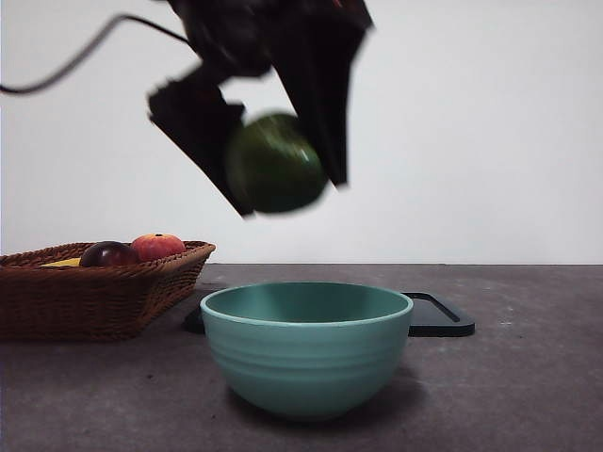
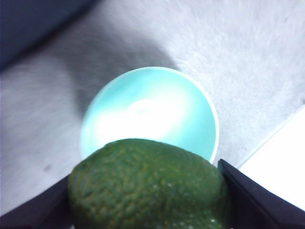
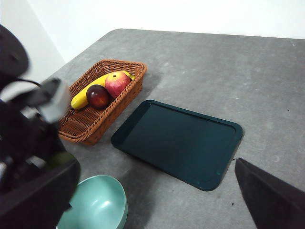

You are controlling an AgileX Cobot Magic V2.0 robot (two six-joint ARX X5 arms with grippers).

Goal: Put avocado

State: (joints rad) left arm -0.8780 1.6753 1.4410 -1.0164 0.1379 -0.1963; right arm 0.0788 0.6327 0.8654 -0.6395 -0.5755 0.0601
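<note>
Across the grey, speckled stone-look tabletop [image 3: 228, 62] everything sits spread out, so I log it by size.

Dark green, flat rectangular plastic tray [image 3: 178, 142]: lies on the table between the basket and my right side, nothing on it. In the front view only its edge [image 1: 438, 320] shows behind the bowl.

Brown woven wicker basket [image 3: 102, 102]: just beside the tray, well apart from the bowl's far side. It holds a yellow banana [image 3: 90, 90], a red-orange round fruit [image 3: 116, 83] and a dark maroon round fruit [image 3: 97, 96], all three touching one another.

Teal, round, smooth-walled bowl [image 1: 306, 347]: stands upright on the table near the front, close to the tray's corner. Nothing lies inside it; the left wrist view looks straight down into its pale bright hollow [image 2: 150, 112].

My left gripper [image 1: 278, 165]: hangs in the air above the bowl, tilted, motion-blurred. Its two black jaws are pinching the avocado from both sides.

Dark green, oval, bumpy-skinned avocado [image 2: 147, 186]: held clear of the bowl, directly over its rim and hollow, touching nothing but my jaws.

My right gripper [image 3: 157, 205]: waits high over the table, jaws spread wide, nothing between them.
</note>
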